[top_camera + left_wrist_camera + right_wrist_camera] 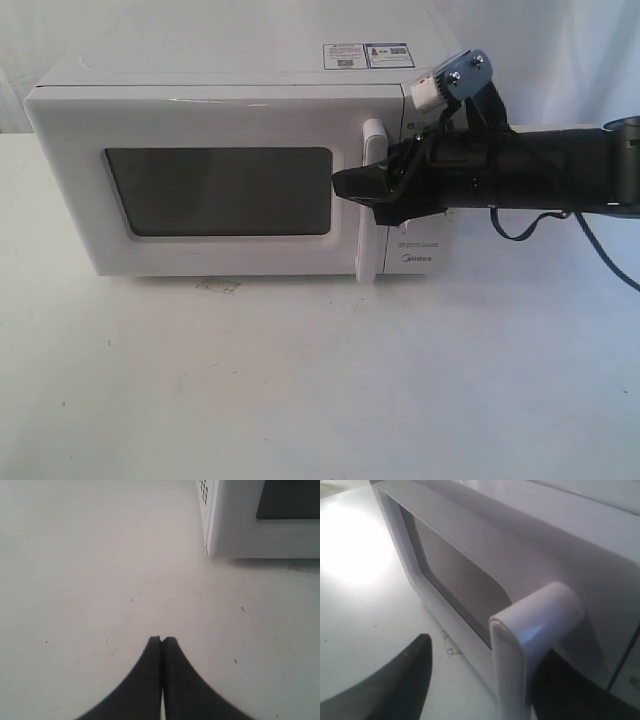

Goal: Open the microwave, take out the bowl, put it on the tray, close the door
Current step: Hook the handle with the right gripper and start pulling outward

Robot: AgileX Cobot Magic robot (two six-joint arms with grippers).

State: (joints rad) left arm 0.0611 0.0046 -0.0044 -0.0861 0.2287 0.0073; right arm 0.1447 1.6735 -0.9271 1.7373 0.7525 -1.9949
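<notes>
The white microwave (230, 85) stands at the back of the table, and its door (215, 125) with the dark window (220, 190) looks closed. My right gripper (362, 190) is open and straddles the tall white bar handle (371, 140). In the right wrist view the handle (530, 630) sits between the black fingers (405, 685) of that gripper (490, 667), one in front of the bar and one behind it. My left gripper (162, 640) is shut on nothing, well above the table near the microwave's corner (235, 520). The bowl is hidden. No tray is in view.
The white table (300, 380) stretches in front of the microwave. A small scuffed mark (218, 286) lies just under the door's lower edge. Stickers (367, 55) sit on the microwave's top. A black cable (520, 230) hangs from the right arm.
</notes>
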